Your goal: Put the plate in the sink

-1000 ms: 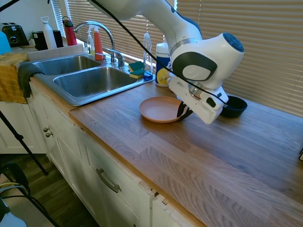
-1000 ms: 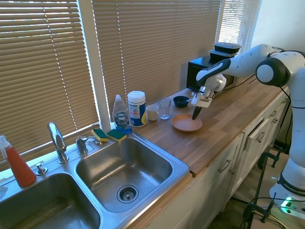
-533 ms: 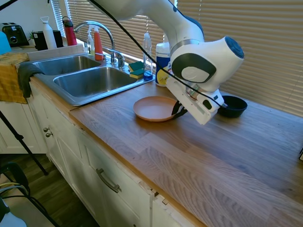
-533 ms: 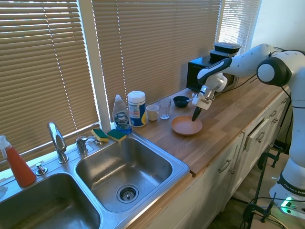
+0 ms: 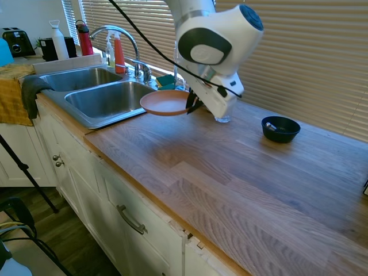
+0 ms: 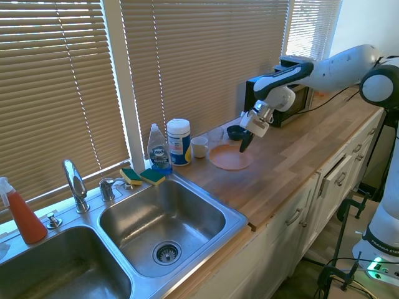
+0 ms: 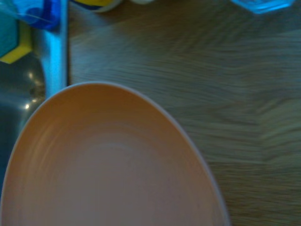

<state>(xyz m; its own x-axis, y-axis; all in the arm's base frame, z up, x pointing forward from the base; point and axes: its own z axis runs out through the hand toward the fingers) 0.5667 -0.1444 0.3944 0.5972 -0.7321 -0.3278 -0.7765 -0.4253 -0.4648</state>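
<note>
plate [image 5: 165,102] pinched at its 3 o'clock rim by gripper [image 5: 192,104] | carried level above counter [image 5: 230,172] | edge-only hold, so it could easily be tipped or dropped short of the sink [image 5: 112,98], or clipped on the rim

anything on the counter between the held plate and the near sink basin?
No: between the plate in the hand and the sink, only bare wood shows, clearest in the second exterior view.

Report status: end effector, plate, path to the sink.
End effector shut on plate. Plate lifted off counter, near sink edge, not yet over basin. Nothing visible blocking the near basin.
</note>
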